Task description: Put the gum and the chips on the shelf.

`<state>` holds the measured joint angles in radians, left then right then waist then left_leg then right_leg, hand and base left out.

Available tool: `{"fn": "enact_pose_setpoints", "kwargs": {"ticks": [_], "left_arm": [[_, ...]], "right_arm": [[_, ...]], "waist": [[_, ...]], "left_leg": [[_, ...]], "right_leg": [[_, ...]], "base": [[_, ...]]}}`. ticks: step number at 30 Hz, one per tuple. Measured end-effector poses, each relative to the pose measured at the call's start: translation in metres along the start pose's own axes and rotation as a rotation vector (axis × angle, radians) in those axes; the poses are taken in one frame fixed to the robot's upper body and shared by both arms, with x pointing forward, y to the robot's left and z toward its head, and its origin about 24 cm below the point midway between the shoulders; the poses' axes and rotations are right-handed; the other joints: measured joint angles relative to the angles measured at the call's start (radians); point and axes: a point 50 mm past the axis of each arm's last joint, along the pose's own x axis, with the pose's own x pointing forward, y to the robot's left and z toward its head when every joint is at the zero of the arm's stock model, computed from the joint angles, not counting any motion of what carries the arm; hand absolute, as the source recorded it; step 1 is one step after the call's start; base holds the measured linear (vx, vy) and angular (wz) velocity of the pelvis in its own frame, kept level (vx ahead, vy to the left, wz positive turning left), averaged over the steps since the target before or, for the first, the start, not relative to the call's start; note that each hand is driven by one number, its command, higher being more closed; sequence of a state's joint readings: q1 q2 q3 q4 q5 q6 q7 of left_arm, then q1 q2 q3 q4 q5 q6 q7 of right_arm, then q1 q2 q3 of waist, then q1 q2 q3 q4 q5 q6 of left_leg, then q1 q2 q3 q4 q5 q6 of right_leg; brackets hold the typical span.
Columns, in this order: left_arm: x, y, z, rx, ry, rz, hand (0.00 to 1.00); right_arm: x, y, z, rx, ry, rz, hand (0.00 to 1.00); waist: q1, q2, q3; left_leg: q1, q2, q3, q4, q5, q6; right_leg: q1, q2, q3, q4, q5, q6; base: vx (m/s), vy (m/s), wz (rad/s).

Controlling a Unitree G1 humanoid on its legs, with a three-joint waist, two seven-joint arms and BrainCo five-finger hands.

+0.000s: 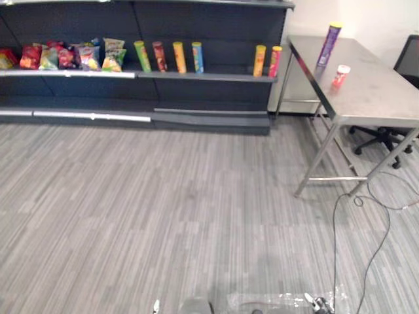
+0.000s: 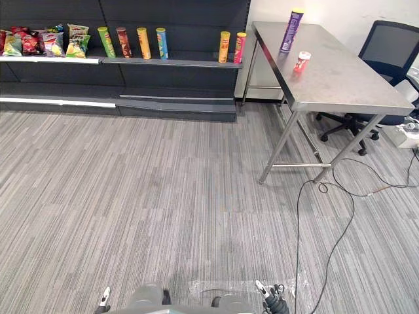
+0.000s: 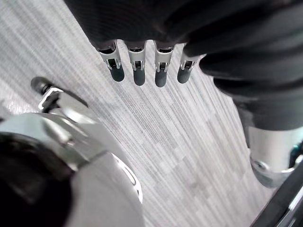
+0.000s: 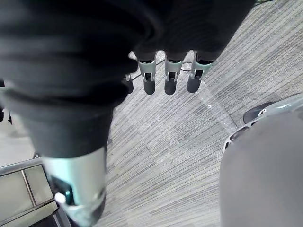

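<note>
A tall purple chips can point(image 1: 329, 44) stands upright at the far end of the steel table point(image 1: 376, 98), at the right. A small red gum bottle point(image 1: 340, 76) with a white cap stands on the table a little nearer than the can. The dark shelf point(image 1: 203, 76) runs along the back wall, to the left of the table. My left hand point(image 3: 137, 71) hangs over the grey floor with relaxed fingers and holds nothing. My right hand point(image 4: 170, 80) hangs the same way, open and empty, well apart from the table.
The shelf carries several snack bags point(image 1: 65, 57) at its left, a row of chip cans point(image 1: 169, 57) in the middle and two more cans point(image 1: 267, 61) at its right end. An office chair point(image 2: 386, 52) stands behind the table. Striped grey floor lies between me and both.
</note>
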<state>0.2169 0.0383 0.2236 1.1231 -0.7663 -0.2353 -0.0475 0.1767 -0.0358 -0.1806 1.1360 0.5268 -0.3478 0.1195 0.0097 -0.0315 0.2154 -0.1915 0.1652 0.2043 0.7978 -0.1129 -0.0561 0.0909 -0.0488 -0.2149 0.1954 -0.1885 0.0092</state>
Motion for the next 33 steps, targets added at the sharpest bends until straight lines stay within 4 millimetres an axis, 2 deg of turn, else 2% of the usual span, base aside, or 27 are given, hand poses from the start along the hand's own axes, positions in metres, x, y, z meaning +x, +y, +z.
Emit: {"fn": "enact_pose_setpoints", "kwargs": {"ticks": [1,2,3,6,7,8,9,10,11,12,13,14,16,18,20,21,22,23,24,25,27,28,29,31,32,33], "left_arm": [[-0.002,0.003,-0.001,-0.028,-0.006,0.000,0.00],[-0.003,0.003,-0.004,-0.049,-0.007,-0.010,0.00],[-0.003,0.003,-0.004,-0.048,-0.012,-0.014,0.00],[-0.003,0.001,-0.002,0.000,-0.035,-0.034,0.00],[-0.004,0.000,-0.003,0.020,-0.034,-0.038,0.00],[-0.004,-0.002,-0.005,0.027,-0.028,-0.040,0.00],[-0.007,-0.001,-0.013,0.016,-0.010,-0.026,0.00],[-0.008,0.000,-0.017,0.025,0.002,-0.023,0.00],[-0.008,0.000,-0.016,0.034,0.001,-0.026,0.00],[-0.007,0.002,-0.011,0.043,-0.008,-0.026,0.00],[-0.006,0.002,-0.006,0.047,-0.023,-0.029,0.00],[-0.005,0.003,-0.003,0.059,-0.029,-0.026,0.00],[-0.004,0.002,-0.003,0.108,-0.025,-0.026,0.00],[-0.003,0.001,0.000,0.172,-0.023,-0.039,0.00],[-0.002,0.003,0.002,0.207,-0.023,-0.028,0.00],[-0.002,0.005,0.004,0.218,-0.026,-0.017,0.00],[-0.001,0.009,0.006,0.240,-0.026,-0.006,0.00],[-0.001,0.010,0.007,0.266,-0.020,-0.010,0.00],[-0.001,0.010,0.007,0.287,-0.018,-0.015,0.00],[-0.001,0.008,0.007,0.310,-0.015,-0.026,0.00],[0.000,0.006,0.009,0.314,-0.024,-0.033,0.00],[0.000,0.004,0.010,0.322,-0.024,-0.040,0.00],[0.000,0.002,0.009,0.335,-0.013,-0.048,0.00],[0.001,-0.002,0.006,0.336,-0.006,-0.061,0.00],[0.001,-0.004,0.006,0.330,-0.007,-0.063,0.00],[0.001,-0.004,0.005,0.312,-0.007,-0.057,0.00]], "right_arm": [[0.000,0.001,0.002,0.003,-0.010,0.003,0.00],[0.001,0.001,0.004,0.006,-0.020,0.004,0.00],[0.001,0.001,0.004,0.007,-0.020,0.003,0.00],[-0.001,-0.002,0.003,0.013,-0.022,-0.004,0.00],[-0.002,-0.005,0.004,0.019,-0.031,-0.009,0.00],[-0.002,-0.007,0.005,0.018,-0.041,-0.009,0.00],[-0.002,-0.012,0.010,-0.002,-0.066,0.000,0.00],[-0.001,-0.012,0.014,-0.013,-0.080,0.013,0.00],[0.000,-0.011,0.015,-0.016,-0.088,0.020,0.00],[-0.001,-0.006,0.014,-0.017,-0.089,0.047,0.00],[0.001,0.000,0.013,-0.019,-0.087,0.077,0.00],[0.002,0.007,0.013,-0.013,-0.085,0.104,0.00],[0.005,0.014,0.017,-0.013,-0.092,0.148,0.00],[0.005,0.015,0.016,-0.002,-0.091,0.146,0.00],[0.003,0.010,0.011,0.016,-0.076,0.124,0.00],[0.001,0.009,0.008,0.017,-0.068,0.119,0.00],[-0.001,0.007,0.005,0.018,-0.065,0.113,0.00],[-0.002,0.005,0.003,0.021,-0.061,0.108,0.00],[-0.003,0.003,0.002,0.026,-0.063,0.102,0.00],[-0.003,0.000,0.003,0.045,-0.071,0.089,0.00],[-0.002,0.001,0.005,0.064,-0.086,0.087,0.00],[-0.001,0.004,0.009,0.064,-0.097,0.097,0.00],[0.001,0.006,0.013,0.065,-0.123,0.102,0.00],[0.001,0.009,0.020,0.082,-0.174,0.110,0.00],[0.001,0.009,0.021,0.086,-0.189,0.109,0.00],[0.000,0.010,0.023,0.096,-0.209,0.114,0.00]], "waist": [[0.002,0.006,0.006],[0.008,0.007,0.006],[0.008,0.001,0.003],[-0.001,0.008,0.007],[-0.005,0.018,0.010],[-0.005,0.030,0.010],[-0.004,0.058,0.014],[-0.004,0.077,0.010],[-0.005,0.075,0.011],[-0.003,0.055,0.011],[-0.001,0.033,0.011],[-0.002,0.022,0.009],[-0.001,0.012,0.001],[-0.001,0.021,-0.009],[0.000,0.008,-0.033],[0.002,-0.003,-0.044],[-0.002,-0.022,-0.053],[-0.009,-0.033,-0.059],[-0.009,-0.032,-0.060],[-0.008,-0.008,-0.069],[-0.013,-0.008,-0.066],[-0.010,-0.004,-0.063],[-0.011,0.009,-0.057],[-0.014,0.026,-0.046],[-0.016,0.028,-0.045],[-0.017,0.031,-0.042]], "left_leg": [[-0.016,0.009,-0.001,0.039,-0.022,0.004],[-0.016,0.025,0.000,0.016,-0.061,0.004],[-0.015,0.032,0.000,-0.014,-0.074,0.001],[-0.006,0.040,-0.002,-0.296,-0.061,-0.025],[0.007,0.037,-0.006,-0.418,-0.041,-0.046],[0.018,0.039,-0.018,-0.474,-0.035,-0.055],[0.042,0.046,-0.023,-0.530,0.018,-0.084],[0.042,0.026,-0.020,-0.509,0.029,-0.071],[0.039,0.019,-0.016,-0.491,0.023,-0.063],[0.039,-0.004,-0.006,-0.461,-0.003,-0.032],[0.033,-0.021,0.001,-0.411,-0.044,-0.022],[0.021,-0.034,0.002,-0.372,-0.074,-0.014],[0.000,-0.044,0.003,-0.294,-0.135,0.003],[0.000,-0.057,0.010,-0.259,-0.180,0.016],[0.019,-0.087,0.032,-0.282,-0.196,0.027],[0.044,-0.110,0.047,-0.320,-0.194,0.033],[0.074,-0.136,0.054,-0.362,-0.187,0.049],[0.104,-0.157,0.055,-0.393,-0.183,0.062],[0.124,-0.164,0.055,-0.409,-0.185,0.067],[0.167,-0.167,0.055,-0.447,-0.180,0.087],[0.217,-0.158,0.053,-0.495,-0.178,0.097],[0.252,-0.141,0.051,-0.527,-0.177,0.097],[0.292,-0.114,0.051,-0.558,-0.177,0.096],[0.348,-0.077,0.049,-0.608,-0.173,0.090],[0.363,-0.070,0.048,-0.623,-0.173,0.088],[0.391,-0.060,0.046,-0.647,-0.174,0.085]], "right_leg": [[0.003,-0.005,0.018,0.010,-0.009,0.001],[0.006,-0.013,0.039,0.017,-0.013,0.003],[0.008,-0.019,0.048,0.018,-0.014,0.004],[0.018,-0.069,0.064,0.022,-0.033,0.036],[0.022,-0.090,0.070,0.027,-0.047,0.059],[0.025,-0.093,0.080,0.029,-0.053,0.070],[0.044,-0.097,0.101,0.023,-0.066,0.093],[0.072,-0.101,0.120,0.026,-0.062,0.098],[0.071,-0.104,0.123,0.054,-0.065,0.094],[0.074,-0.118,0.125,0.075,-0.081,0.075],[0.088,-0.138,0.150,0.049,-0.099,0.083],[0.098,-0.151,0.168,0.029,-0.112,0.105],[0.111,-0.162,0.178,0.016,-0.115,0.114],[0.121,-0.178,0.194,0.024,-0.113,0.120],[0.067,-0.210,0.206,0.130,-0.102,0.140],[0.007,-0.233,0.220,0.247,-0.092,0.151],[-0.073,-0.262,0.227,0.402,-0.053,0.140],[-0.143,-0.288,0.224,0.543,0.028,0.120],[-0.171,-0.298,0.220,0.597,0.084,0.120],[-0.207,-0.306,0.213,0.682,0.162,0.118],[-0.269,-0.295,0.146,0.788,0.068,0.079],[-0.305,-0.263,0.073,0.802,-0.008,0.069],[-0.328,-0.215,0.009,0.766,-0.055,0.050],[-0.362,-0.156,-0.062,0.627,-0.074,0.030],[-0.377,-0.150,-0.079,0.573,-0.071,0.033],[-0.407,-0.146,-0.093,0.452,-0.051,0.050]], "base": [[0.06,0.067,-0.45],[0.07,0.078,-0.48],[0.09,0.147,-0.44],[0.13,0.204,-0.05],[0.19,0.316,0.06],[0.23,0.385,-0.09],[0.34,0.450,-0.20],[0.33,0.358,-0.18],[0.33,0.243,-0.08],[0.28,0.185,-0.05],[0.25,0.176,-0.06],[0.22,0.194,-0.09],[0.23,0.217,-0.13],[0.26,0.209,-0.10],[0.25,0.165,-0.11],[0.22,0.108,-0.10],[0.35,0.132,0.03],[0.30,0.104,0.10],[0.31,0.103,0.09],[0.28,0.082,0.04],[0.33,0.058,-0.02],[0.27,-0.036,-0.12],[0.27,-0.055,-0.12],[0.25,-0.083,0.01],[0.29,-0.116,0.13],[0.30,-0.153,0.28]]}}
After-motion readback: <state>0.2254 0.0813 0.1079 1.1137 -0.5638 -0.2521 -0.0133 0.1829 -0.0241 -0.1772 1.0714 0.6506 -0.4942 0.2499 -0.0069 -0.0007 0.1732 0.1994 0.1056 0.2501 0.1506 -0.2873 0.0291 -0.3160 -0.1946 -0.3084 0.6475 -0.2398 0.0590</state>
